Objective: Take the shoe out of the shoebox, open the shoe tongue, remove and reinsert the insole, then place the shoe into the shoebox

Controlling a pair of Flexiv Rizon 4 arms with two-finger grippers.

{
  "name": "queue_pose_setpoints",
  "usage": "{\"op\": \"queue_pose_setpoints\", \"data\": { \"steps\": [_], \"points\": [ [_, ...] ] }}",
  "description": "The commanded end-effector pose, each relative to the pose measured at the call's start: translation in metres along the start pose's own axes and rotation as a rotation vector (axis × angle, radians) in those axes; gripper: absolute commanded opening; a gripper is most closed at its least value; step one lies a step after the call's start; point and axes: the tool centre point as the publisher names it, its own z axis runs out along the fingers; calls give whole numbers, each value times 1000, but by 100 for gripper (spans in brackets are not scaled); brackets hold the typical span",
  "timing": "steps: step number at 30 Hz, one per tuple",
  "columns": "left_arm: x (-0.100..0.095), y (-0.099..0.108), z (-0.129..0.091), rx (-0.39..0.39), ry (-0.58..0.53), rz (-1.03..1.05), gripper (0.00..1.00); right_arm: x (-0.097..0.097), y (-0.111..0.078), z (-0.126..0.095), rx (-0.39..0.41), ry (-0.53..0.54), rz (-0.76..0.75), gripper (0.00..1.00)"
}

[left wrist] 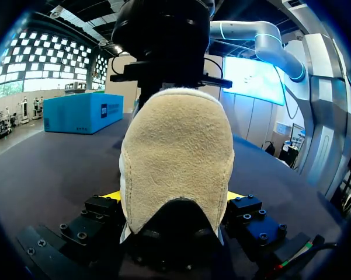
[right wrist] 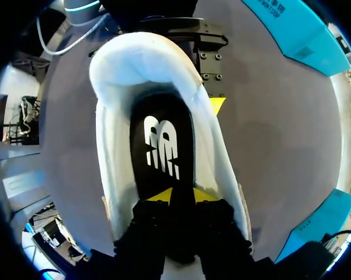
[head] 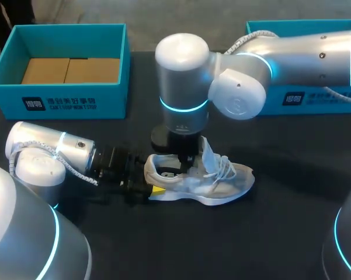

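- Lying on its sole on the dark surface [head: 280, 221], the shoe [head: 225, 182] is found with its heel at the left tool [head: 146, 182] and its toe pointed away from that tool.
- The left tool is held low over the surface and is clenched on the shoe. The heel is gripped from two sides between the yellow tips [left wrist: 113, 195], one on each flank.
- The right tool [head: 184, 158] is set down from above into the shoe's opening, just ahead of the left tool.
- In the right wrist view, the black insole [right wrist: 163, 146] is seen inside the shoe, directly under and ahead of the right tool.
- It cannot be told whether the right tool is released or clenched on anything.
- The tongue [head: 210, 153] is raised upright just beside the right tool, on the side away from the left tool. The white laces [head: 223, 167] are spread beyond it.
- The teal shoebox [head: 70, 104] is placed well apart from both tools, beyond the left arm. Brown cardboard [head: 70, 70] is seen inside it, and the shoe is outside it.
- A second teal box [head: 321, 107] is placed behind the right arm, well apart from the right tool, and is partly hidden by that arm.
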Motion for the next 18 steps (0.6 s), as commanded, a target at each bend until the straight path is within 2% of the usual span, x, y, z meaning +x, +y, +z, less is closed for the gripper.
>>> {"op": "queue_pose_setpoints", "data": {
  "steps": [1, 2, 5, 8, 18],
  "points": [
    [-1, 3, 2, 0, 1, 0, 0, -4, 3, 6, -6, 1, 1, 27],
    [-1, 3, 2, 0, 1, 0, 0, -4, 4, 6, -8, 1, 1, 31],
    [-1, 3, 2, 0, 1, 0, 0, -6, 6, 8, -11, 3, -3, 33],
    [-1, 3, 2, 0, 1, 0, 0, -6, 8, 10, -15, 11, -10, 40],
    [-1, 3, 2, 0, 1, 0, 0, 2, 11, 32, -46, 120, -62, 43]
  ]
}}
